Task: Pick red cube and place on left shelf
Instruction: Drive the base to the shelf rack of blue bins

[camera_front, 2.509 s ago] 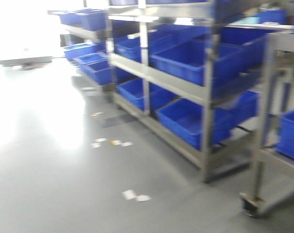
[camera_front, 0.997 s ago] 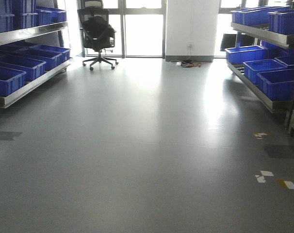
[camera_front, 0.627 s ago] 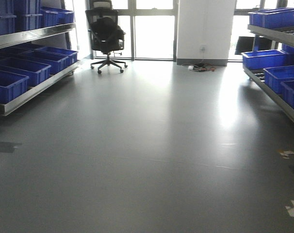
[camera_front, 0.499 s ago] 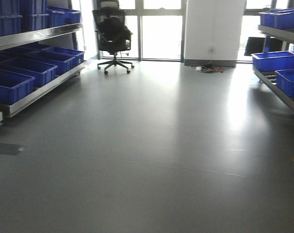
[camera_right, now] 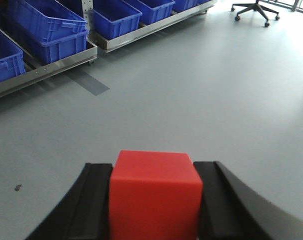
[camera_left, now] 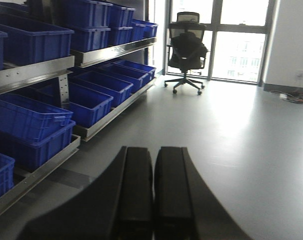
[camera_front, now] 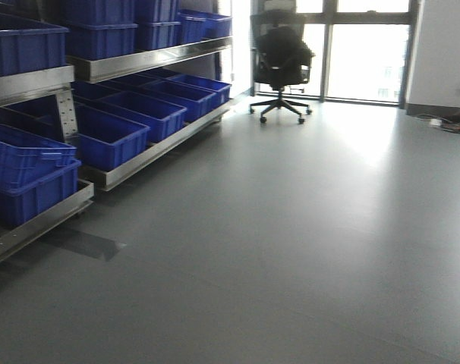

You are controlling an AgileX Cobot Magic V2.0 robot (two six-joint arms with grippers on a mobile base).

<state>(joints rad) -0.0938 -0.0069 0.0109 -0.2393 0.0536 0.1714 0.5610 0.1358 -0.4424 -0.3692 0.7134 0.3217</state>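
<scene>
The red cube (camera_right: 155,196) sits clamped between the two black fingers of my right gripper (camera_right: 155,172), held above the grey floor. My left gripper (camera_left: 153,152) is shut with its fingers pressed together and nothing between them. The left shelf (camera_front: 131,62), a tiered stainless-steel rack loaded with dark-blue crates (camera_front: 108,136), runs along the left side of the front view. It also shows in the left wrist view as the left shelf (camera_left: 109,51) and at the top left of the right wrist view as the left shelf (camera_right: 51,69). Neither gripper appears in the front view.
A black office chair (camera_front: 281,64) stands in front of bright windows at the far end. A dark patch of tape (camera_front: 82,244) lies on the floor beside the rack's lower rail. Cables (camera_front: 452,123) lie on the floor at the far right by a white wall.
The front view has swung to the left: the left rack now fills the left side and is much closer, the chair has shifted right, and the right-hand rack has left the view.
</scene>
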